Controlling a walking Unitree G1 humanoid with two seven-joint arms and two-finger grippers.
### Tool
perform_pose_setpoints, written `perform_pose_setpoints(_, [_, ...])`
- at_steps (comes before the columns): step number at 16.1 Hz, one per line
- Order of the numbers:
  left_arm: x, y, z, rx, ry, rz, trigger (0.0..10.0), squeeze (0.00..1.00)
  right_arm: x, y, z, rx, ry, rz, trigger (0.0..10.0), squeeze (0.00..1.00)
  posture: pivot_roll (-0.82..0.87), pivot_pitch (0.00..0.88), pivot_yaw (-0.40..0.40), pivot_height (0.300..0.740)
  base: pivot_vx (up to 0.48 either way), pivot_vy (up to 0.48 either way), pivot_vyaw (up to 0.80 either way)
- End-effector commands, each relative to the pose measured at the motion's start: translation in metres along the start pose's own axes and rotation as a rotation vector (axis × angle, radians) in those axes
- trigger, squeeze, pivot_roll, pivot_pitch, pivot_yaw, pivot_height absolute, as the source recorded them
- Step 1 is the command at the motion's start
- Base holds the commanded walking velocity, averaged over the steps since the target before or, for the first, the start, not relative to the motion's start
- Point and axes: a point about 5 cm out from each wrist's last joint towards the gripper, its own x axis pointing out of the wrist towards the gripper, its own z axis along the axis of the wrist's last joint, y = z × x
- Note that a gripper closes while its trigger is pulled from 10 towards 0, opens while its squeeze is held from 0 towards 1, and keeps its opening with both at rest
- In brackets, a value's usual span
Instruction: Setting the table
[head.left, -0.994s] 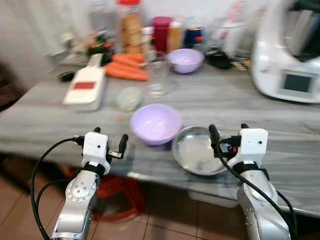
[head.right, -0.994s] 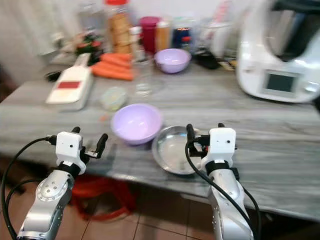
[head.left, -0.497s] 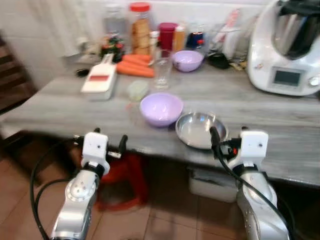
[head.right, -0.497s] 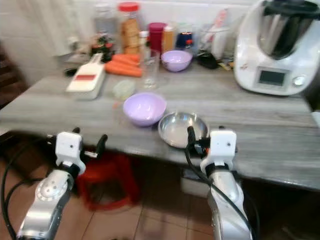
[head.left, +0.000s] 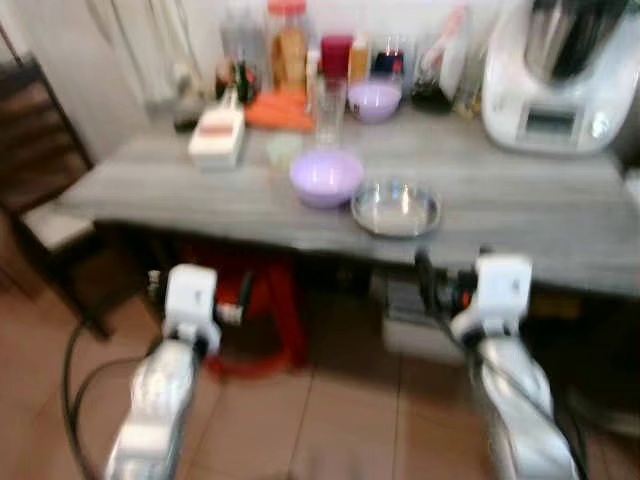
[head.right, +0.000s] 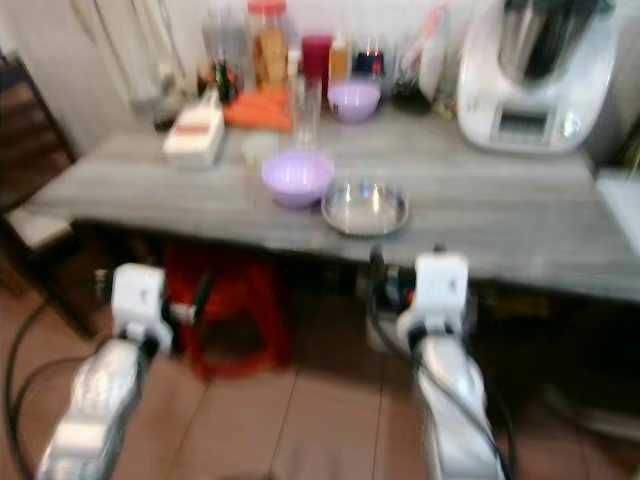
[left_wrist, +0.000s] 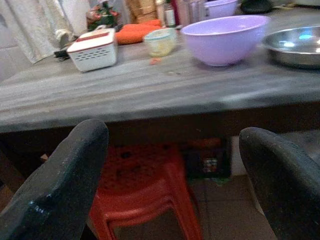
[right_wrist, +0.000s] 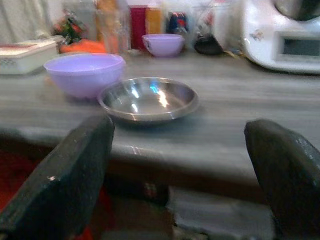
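Observation:
A lilac bowl (head.left: 326, 176) and a shallow steel bowl (head.left: 396, 208) sit side by side near the front edge of the grey wooden table (head.left: 180, 190). A smaller lilac bowl (head.left: 375, 100) and a clear glass (head.left: 330, 100) stand further back. My left gripper (left_wrist: 175, 145) is open and holds nothing, and so is my right gripper (right_wrist: 185, 145). Both are held out in front of me, short of the table's front edge and above its top. The left one faces the lilac bowl (left_wrist: 225, 37) and the right one faces the steel bowl (right_wrist: 148, 97).
A white kitchen machine (head.left: 555, 70) stands at the back right. Carrots (head.left: 278, 110), a white slicer box (head.left: 217, 135), a small cup (head.left: 283, 150) and several jars crowd the back left. A red stool (head.left: 255, 320) sits under the table and a dark chair (head.left: 40, 150) at its left end.
The whole view has pulled back: the table now lies farther off and higher in the picture, with tiled floor showing below. Both grippers stay open and empty.

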Motion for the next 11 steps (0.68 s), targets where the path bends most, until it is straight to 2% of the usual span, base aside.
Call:
perform_pose_setpoints(1, [0.0021,0.0028,0.0038,0.018,-0.013,0.0,10.0,0.0,0.0013,-0.0008,0.0025,0.008,-0.011,-0.007,10.0,0.0,-0.02,0.0,0.048,0.74,-0.326,0.0,0.0])
perform_pose_setpoints(6, [0.0025,0.0021,0.0038,0.023,-0.017,-0.008,10.0,0.0,0.0019,-0.0009,0.0018,0.013,-0.008,-0.013,10.0,0.0,-0.02,0.0,0.052,0.74,-0.316,0.0,0.0])
perform_pose_setpoints(11, [0.0037,-0.0028,0.0093,0.0,-0.057,-0.083,10.0,0.0,0.0029,-0.0023,0.0019,0.014,-0.01,-0.02,10.0,0.0,-0.02,0.0,0.055,0.74,0.0,0.0,0.0])
